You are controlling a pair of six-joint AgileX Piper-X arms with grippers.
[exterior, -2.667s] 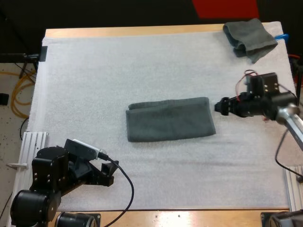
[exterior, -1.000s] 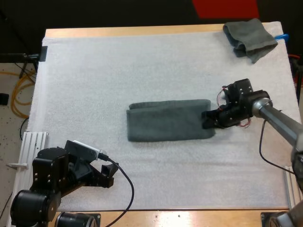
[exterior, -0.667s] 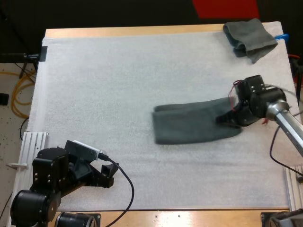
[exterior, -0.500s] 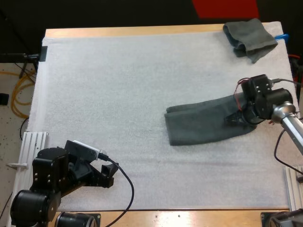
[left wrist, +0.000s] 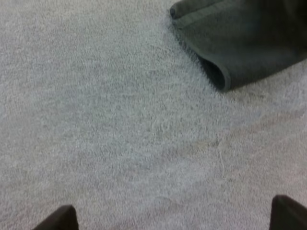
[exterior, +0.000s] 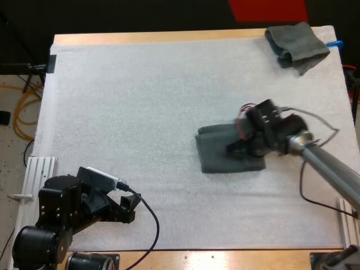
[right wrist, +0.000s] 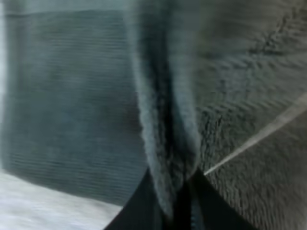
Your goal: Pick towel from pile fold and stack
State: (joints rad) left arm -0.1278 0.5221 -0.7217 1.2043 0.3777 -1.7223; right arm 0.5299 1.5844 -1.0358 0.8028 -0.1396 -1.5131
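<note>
A dark grey-green towel (exterior: pixel 216 156) is lying on the white mat (exterior: pixel 140 101), a little to the right of the middle. One part of it is lying over another part. The towel is being pinched by the right pincer (exterior: pixel 236 148), which is closed on the cloth from both sides. In the right wrist view, a thick fold of the towel is being squeezed between the two black fingers (right wrist: pixel 144 206). The left pincer (exterior: pixel 130 203) is being held high over the mat near the front left corner, well apart from the towel. Its fingers (left wrist: pixel 60 219) are being held wide apart, and nothing is being gripped between them. A second towel (exterior: pixel 297 45) is lying crumpled at the far right corner of the surface (exterior: pixel 169 37).
</note>
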